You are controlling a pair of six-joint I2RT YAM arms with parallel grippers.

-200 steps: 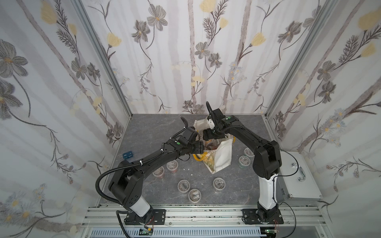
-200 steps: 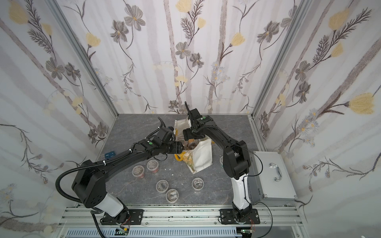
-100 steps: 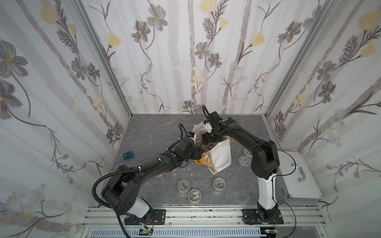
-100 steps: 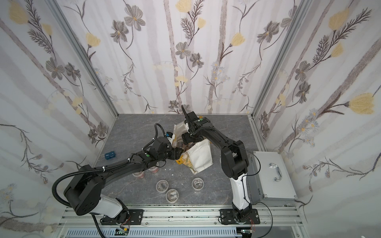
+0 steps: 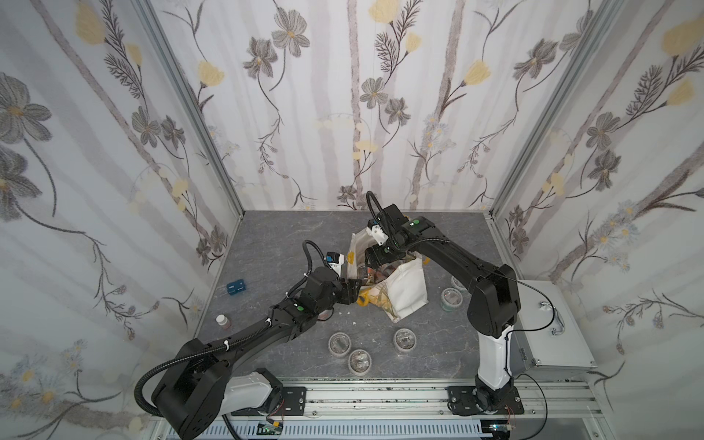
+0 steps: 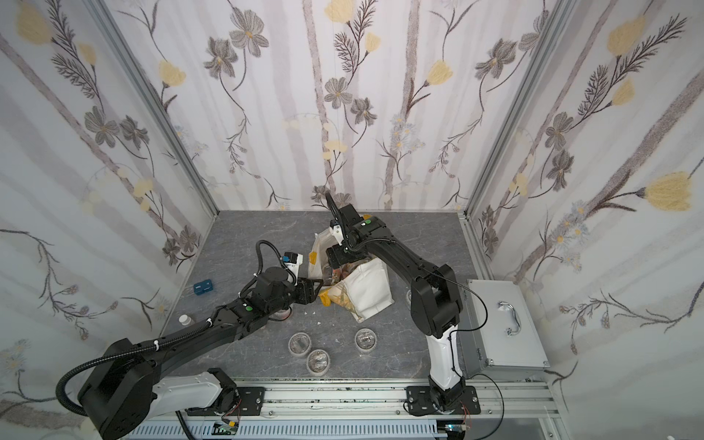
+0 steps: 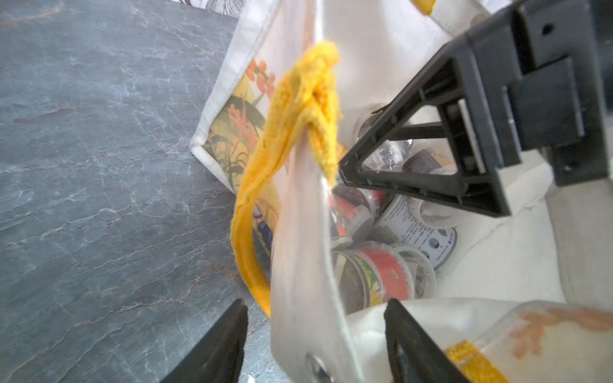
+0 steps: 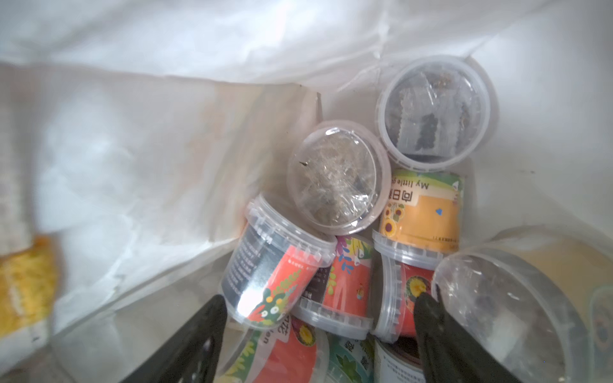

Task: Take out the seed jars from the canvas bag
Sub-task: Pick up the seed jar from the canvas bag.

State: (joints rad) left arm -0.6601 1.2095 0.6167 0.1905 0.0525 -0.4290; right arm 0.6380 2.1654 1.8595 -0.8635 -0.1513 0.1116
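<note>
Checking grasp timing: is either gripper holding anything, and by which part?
Nothing is clamped. Left gripper straddles the rim of the canvas bag, jaws apart; right gripper is open over the seed jars inside the bag.

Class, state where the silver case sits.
In a top view, the silver case lies on the robot's right, beside the right arm, apart from the canvas bag.

The left arm [image 5: 266, 335] and right arm [image 5: 457, 259] are showing matte black shells above white base links [image 5: 493, 362], each wearing a green dot [image 5: 300, 308]; black cables [image 5: 375, 202] are looping off the wrists, above black triangular fingers [image 7: 414, 159].
</note>
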